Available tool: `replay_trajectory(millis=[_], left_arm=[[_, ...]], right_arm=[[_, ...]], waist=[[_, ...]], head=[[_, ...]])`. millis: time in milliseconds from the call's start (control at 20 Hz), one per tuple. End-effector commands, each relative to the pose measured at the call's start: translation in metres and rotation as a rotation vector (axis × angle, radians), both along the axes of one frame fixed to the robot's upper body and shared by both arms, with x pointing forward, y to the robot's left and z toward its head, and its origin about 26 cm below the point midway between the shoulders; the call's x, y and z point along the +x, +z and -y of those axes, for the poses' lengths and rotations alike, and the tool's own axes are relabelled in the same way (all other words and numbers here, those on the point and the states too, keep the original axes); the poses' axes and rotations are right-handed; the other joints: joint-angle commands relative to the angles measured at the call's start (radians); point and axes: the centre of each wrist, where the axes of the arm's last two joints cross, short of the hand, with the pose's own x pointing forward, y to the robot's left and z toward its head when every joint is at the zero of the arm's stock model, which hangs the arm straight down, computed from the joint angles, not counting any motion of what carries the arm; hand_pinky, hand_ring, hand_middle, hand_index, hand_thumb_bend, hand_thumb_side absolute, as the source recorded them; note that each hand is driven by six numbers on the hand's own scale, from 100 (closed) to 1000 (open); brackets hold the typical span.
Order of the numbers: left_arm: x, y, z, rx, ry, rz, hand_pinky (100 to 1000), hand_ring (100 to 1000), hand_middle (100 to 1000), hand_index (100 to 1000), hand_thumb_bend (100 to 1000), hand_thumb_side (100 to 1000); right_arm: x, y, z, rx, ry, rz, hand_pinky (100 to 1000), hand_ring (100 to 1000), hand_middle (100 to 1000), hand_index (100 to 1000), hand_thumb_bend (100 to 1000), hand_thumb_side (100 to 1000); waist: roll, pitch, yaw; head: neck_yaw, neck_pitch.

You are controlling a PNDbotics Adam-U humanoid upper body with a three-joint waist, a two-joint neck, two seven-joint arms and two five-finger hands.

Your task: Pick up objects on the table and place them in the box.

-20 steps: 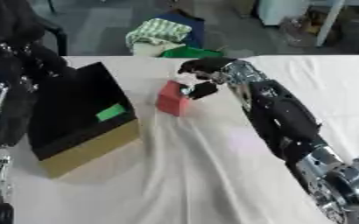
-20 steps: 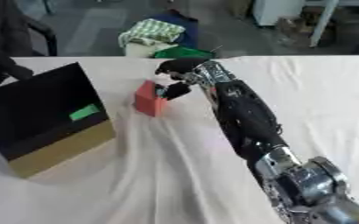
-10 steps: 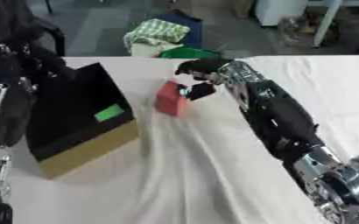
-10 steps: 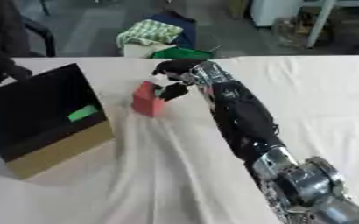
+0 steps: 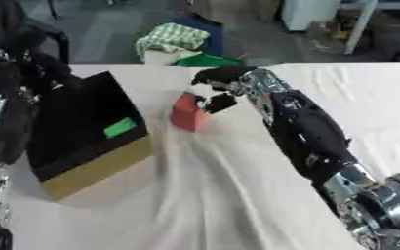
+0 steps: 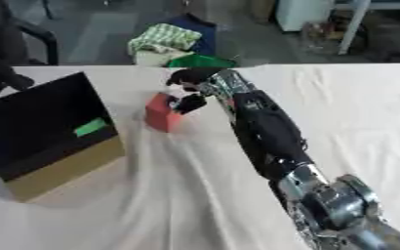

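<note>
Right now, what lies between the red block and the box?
Nothing but bare white tablecloth. In the left eye view the red block, with the right hand at its far side, stands apart from the box.

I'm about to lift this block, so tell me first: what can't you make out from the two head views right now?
- Right hand on the red block: the fingers hide the contact, so the hold is unclear.
- Left hand: a dark blur against the black box at the left edge of the left eye view; finger pose unreadable.
- Green thing in the box: only a colour, too small.
</note>
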Motion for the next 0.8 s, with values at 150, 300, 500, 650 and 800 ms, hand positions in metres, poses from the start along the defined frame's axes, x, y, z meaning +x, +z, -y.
replay_trajectory(millis=[150,300,500,650,800], left_arm=[[-0.001,0.007,-0.003,0.001,0.003,0.023,696,578,585,888,100,709],[-0.001,0.007,-0.003,0.001,0.002,0.023,696,578,585,888,100,710],[-0.001,0.007,-0.002,0.001,0.001,0.023,695,578,585,888,100,710],[-0.001,0.007,-0.003,0.002,0.002,0.022,695,578,586,888,100,709],[-0.001,0.006,-0.002,0.003,0.002,0.021,695,579,586,888,100,708]], right_arm=[[0.002,0.015,-0.006,-0.009,0.014,0.028,908,928,1000,1000,100,851],[0.001,0.014,-0.007,-0.014,0.016,0.024,906,928,1000,1000,100,860],[0.002,0.012,-0.008,-0.019,0.014,0.021,906,929,1000,1000,100,862],[0.002,0.015,-0.008,-0.011,0.015,0.031,906,928,1000,1000,100,839],[0.002,0.022,-0.008,0.009,0.024,0.052,906,925,1000,1000,100,810]], waist=[[0.003,-0.022,0.0],[0.003,-0.021,0.0],[0.003,-0.021,0.001],[0.002,-0.023,0.0],[0.0,-0.026,-0.001]], head=[[-0.006,-0.002],[-0.007,-0.003],[-0.007,-0.004],[-0.007,-0.004],[-0.007,-0.003]])
